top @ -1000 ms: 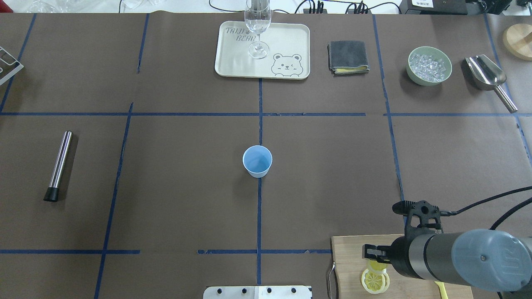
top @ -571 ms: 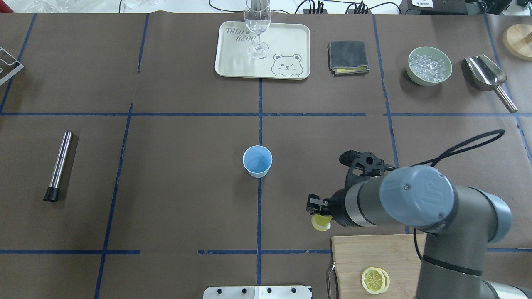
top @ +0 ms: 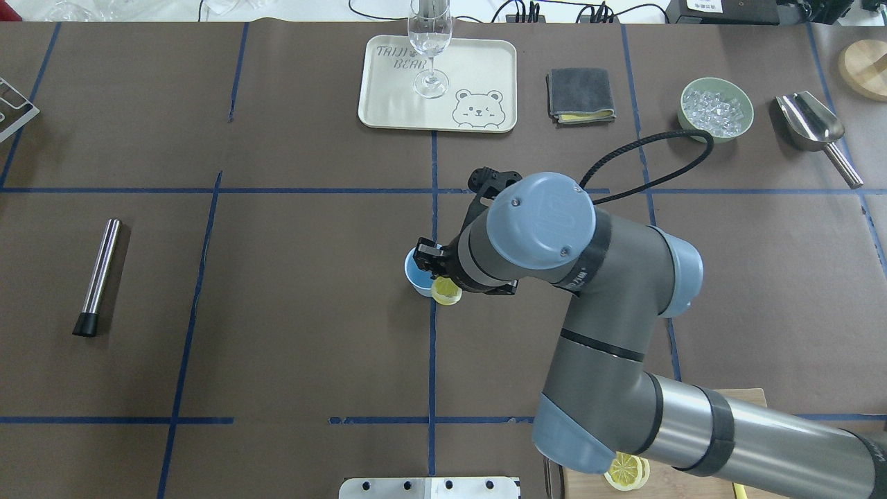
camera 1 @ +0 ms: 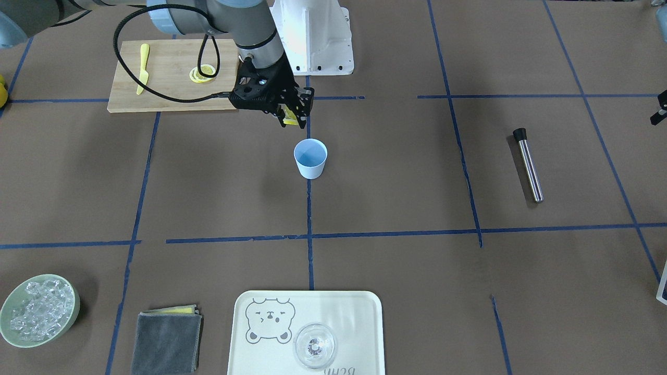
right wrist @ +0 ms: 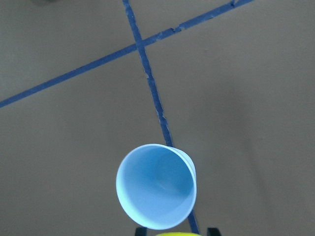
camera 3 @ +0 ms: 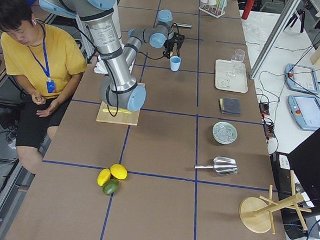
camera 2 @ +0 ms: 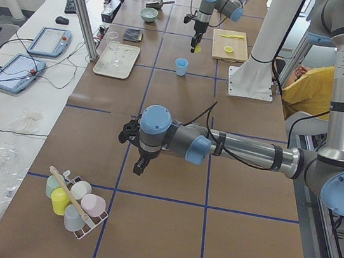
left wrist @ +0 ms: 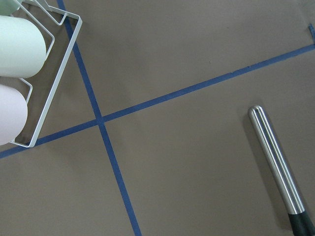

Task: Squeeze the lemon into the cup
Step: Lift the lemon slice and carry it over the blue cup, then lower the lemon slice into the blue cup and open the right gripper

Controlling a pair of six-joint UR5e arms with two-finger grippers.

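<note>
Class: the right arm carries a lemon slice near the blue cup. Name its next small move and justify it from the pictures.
Probably nudge the right pincer slightly away from the robot, until the lemon slice hangs over the cup. The front-facing and right wrist views show the clamped slice short of the cup's mouth, on the robot's side.

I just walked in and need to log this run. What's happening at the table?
The right hand pinches a lemon slice, raised close beside the light-blue cup in the middle of the table, on the robot's side of it and not clearly over its mouth. More slices lie on the cutting board. The left hand hangs near the steel rod; whether it is open cannot be told.
</note>
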